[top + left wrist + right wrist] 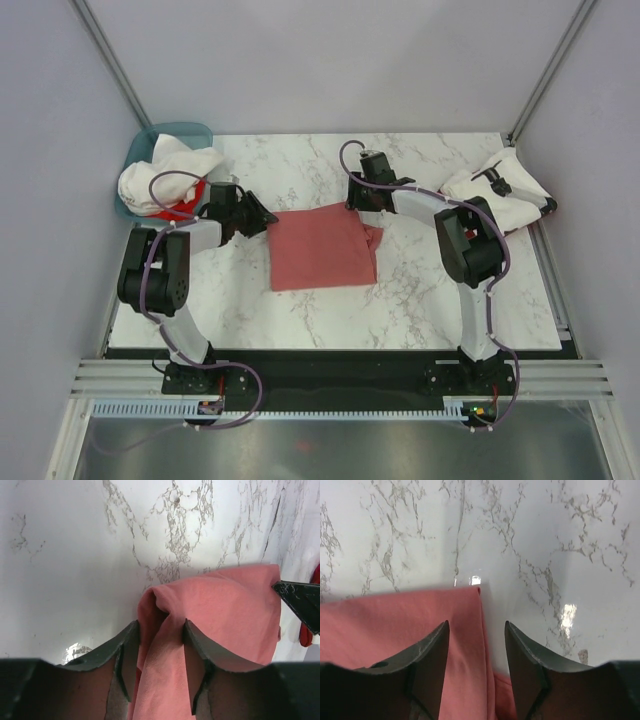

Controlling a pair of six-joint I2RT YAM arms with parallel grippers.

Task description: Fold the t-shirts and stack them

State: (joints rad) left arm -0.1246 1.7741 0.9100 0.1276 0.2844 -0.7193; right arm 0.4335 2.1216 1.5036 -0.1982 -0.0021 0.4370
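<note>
At worktop centre: the salmon t-shirt [322, 252] lies flat on the marble worktop [300, 165]. It is folded to a rough rectangle, with a small fold of cloth sticking out at its 3 o'clock edge.
At the shirt's 11 o'clock corner: left jaws, at the end of the left arm [160, 265], which reaches in from 9 o'clock.
Left jaws: partway closed. In the wrist view a raised ridge of salmon cloth fills the gap and touches both fingers [125, 655]. Whether it is pinched tight I cannot tell.
At the shirt's 1 o'clock corner: right jaws, on the right arm [470, 245], which bends in from 3 o'clock.
Right jaws: apart, holding nothing. One finger [432, 665] sits over the cloth and the other over bare marble. The shirt's edge runs up between them to its corner.
At the worktop's 10 o'clock corner: teal basket [178, 129] with bunched white t-shirts [165, 172] heaped on it. A bit of bright red t-shirt [185, 210] shows at their 5 o'clock side.
At the worktop's 2 o'clock edge: a second heap of white t-shirts [503, 198], crumpled, with a black mark on top, well apart from the salmon one.
</note>
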